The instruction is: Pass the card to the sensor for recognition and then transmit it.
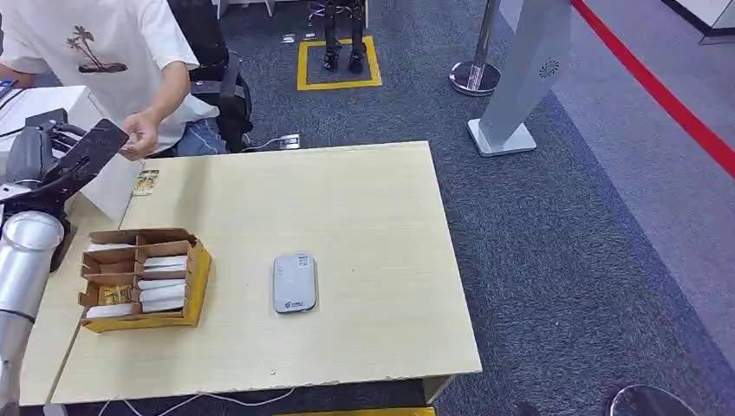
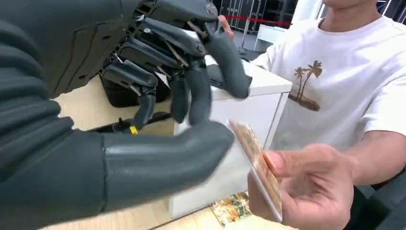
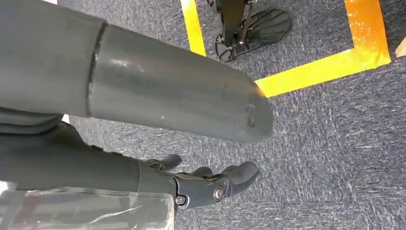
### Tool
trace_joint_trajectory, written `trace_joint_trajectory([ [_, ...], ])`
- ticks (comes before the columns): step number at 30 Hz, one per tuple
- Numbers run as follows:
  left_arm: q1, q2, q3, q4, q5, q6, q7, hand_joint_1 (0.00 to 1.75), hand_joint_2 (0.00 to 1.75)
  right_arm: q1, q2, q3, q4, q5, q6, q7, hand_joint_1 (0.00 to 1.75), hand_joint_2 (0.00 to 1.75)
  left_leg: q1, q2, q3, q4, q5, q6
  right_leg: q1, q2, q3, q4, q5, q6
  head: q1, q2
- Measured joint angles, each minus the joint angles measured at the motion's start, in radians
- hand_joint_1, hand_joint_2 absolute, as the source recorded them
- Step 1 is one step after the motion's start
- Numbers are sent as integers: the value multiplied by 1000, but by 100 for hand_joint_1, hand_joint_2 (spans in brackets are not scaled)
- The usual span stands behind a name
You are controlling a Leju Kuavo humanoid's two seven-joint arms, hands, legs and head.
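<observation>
My left hand (image 1: 82, 158) is raised past the table's far left corner, next to a person's hand (image 1: 139, 134). In the left wrist view the person's fingers (image 2: 306, 187) pinch a patterned card (image 2: 261, 167). My left hand (image 2: 191, 110) has its fingers spread above the card, and its thumb tip lies right beside the card's edge without gripping it. The grey-white card sensor (image 1: 294, 282) lies flat mid-table. My right hand (image 3: 210, 184) hangs over the carpet, open and holding nothing.
A yellow cardboard box (image 1: 143, 279) of white cards stands at the table's left. Another patterned card (image 1: 146, 182) lies near the far left corner beside a white pedestal (image 2: 249, 110). A grey sign stand (image 1: 520, 78) and a stanchion (image 1: 475, 74) stand beyond the table (image 1: 364, 208).
</observation>
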Motion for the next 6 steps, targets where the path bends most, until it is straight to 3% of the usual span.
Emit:
trace_joint_trajectory([
  [6, 0, -1, 0, -4, 79, -5, -13, 0, 0, 4, 0, 0, 0, -11, 0, -2, 0, 0, 0, 0, 0, 0, 0, 0, 0, 0, 0, 0, 0, 0, 0, 0],
])
